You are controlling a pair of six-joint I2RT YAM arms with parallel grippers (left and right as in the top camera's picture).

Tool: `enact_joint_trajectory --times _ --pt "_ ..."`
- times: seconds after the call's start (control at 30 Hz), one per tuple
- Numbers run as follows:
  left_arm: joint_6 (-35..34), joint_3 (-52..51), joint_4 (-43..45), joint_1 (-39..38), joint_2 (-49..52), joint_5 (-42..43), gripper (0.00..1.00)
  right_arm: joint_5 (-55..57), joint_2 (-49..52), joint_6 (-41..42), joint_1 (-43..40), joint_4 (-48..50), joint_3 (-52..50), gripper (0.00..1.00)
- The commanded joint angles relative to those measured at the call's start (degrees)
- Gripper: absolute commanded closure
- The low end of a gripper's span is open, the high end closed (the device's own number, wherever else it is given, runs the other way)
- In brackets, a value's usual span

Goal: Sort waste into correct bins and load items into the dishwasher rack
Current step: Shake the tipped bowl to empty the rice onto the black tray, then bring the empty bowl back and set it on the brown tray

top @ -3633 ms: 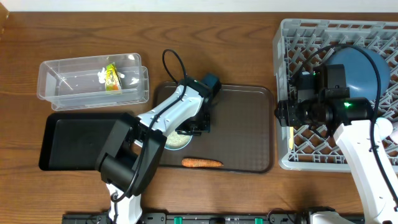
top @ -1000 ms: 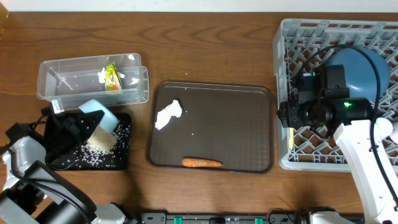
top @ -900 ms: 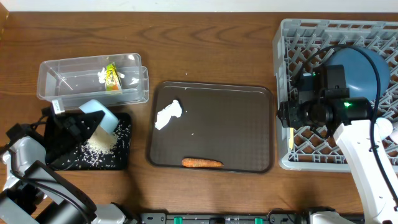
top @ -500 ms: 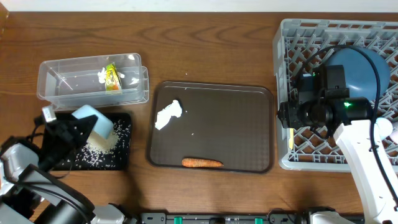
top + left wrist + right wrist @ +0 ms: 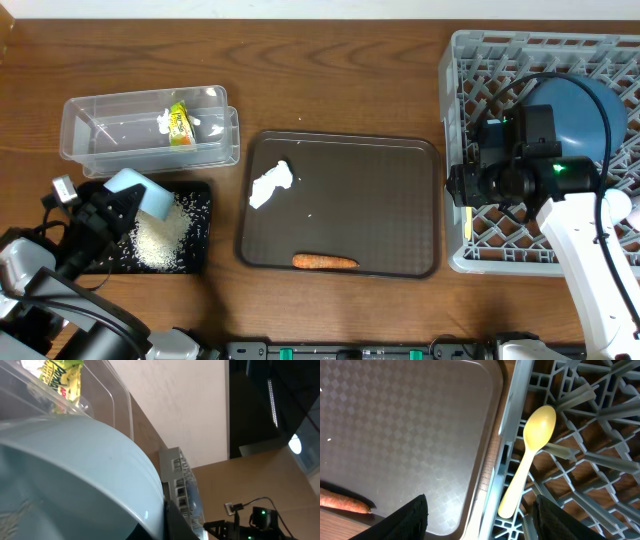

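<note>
Fingers of my left gripper pinched one light blue cup above one black tray; my right gripper gaped over one yellow spoon. One carrot and one tissue lay apart.

the right arm is showing a white shell, a black wrist block glowing green and a looping black cable; the right gripper is showing black fingers. the left arm is showing grey-white links.

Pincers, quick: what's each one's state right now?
Left pincer: closed, holding the light blue cup, tilted over the black tray.
Right pincer: open, empty, above the yellow spoon lying in the rack.
</note>
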Motion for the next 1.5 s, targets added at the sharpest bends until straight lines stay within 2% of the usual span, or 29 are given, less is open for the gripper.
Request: enact_joint_trajectory --times 0.0,0.3,0.37,0.43,0.5,0.57,0.6,0.63,0.7,0.77,0.83,0.9,1.0,1.07,1.13,1.27,1.47 --pt "-3.32 -0.26 0.76 0.72 -0.37 -0.09 0.94 0.35 0.35 -0.87 0.0 -0.09 0.59 0.34" --pt "-3.37 -0.26 -0.02 0.74 -0.39 -0.7 0.94 0.35 0.35 -0.87 0.0 -0.11 0.59 0.34" --pt "0.81 -0.26 -2.49 0.63 -0.42 3.13 0.94 0.37 0.35 -0.87 0.0 -0.33 0.59 0.34" --pt "4.72 -0.24 -2.75 0.74 -0.48 2.71 0.94 0.81 0.35 -0.85 0.0 -0.61 0.59 0.34" --pt "1.09 -0.24 0.72 1.2 -0.02 0.13 0.94 0.92 0.35 -0.85 0.0 -0.74 0.59 0.34" --pt "-7.72 -0.24 2.05 1.46 0.17 -1.16 0.94 1.25 0.35 -0.85 0.0 -0.74 0.59 0.34" --pt "-6.45 -0.26 1.36 1.42 0.11 1.07 0.94 1.25 0.35 -0.87 0.0 -0.74 0.59 0.34" --pt "-2.01 -0.24 0.15 1.31 -0.17 3.28 0.94 1.25 0.35 -0.85 0.0 -0.79 0.59 0.34" --pt "-0.04 -0.24 1.57 1.6 -0.46 2.01 0.94 1.25 0.35 -0.87 0.0 -1.2 0.59 0.34" --pt "-5.86 -0.24 2.03 2.05 -0.39 0.79 0.94 1.46 0.35 -0.87 0.0 -1.62 0.59 0.34" --pt "-4.24 -0.24 0.44 2.03 -0.48 3.23 0.94 2.14 0.35 -0.85 0.0 -1.75 0.59 0.33" --pt "-4.5 -0.24 2.62 2.1 -0.44 0.98 0.94 2.54 0.35 -0.85 0.0 -1.84 0.59 0.33" --pt "-15.08 -0.24 5.57 2.38 -0.42 -3.54 0.95 2.73 0.35 -0.87 0.0 -1.81 0.59 0.33" --pt "-14.25 -0.24 5.27 2.05 -0.42 -0.13 0.94 2.71 0.35 -0.87 0.0 -1.77 0.59 0.33" --pt "-12.7 -0.24 5.09 1.05 -0.55 3.28 0.94 2.73 0.35 -0.87 0.0 -1.79 0.59 0.33" --pt "-12.68 -0.13 5.11 -2.6 -1.16 3.06 0.94 2.73 0.35 -0.85 0.0 -1.77 0.59 0.33" --pt "-12.28 0.13 5.75 -13.94 -6.01 -3.67 0.94 2.75 0.35 -0.85 0.0 -1.77 0.59 0.33"
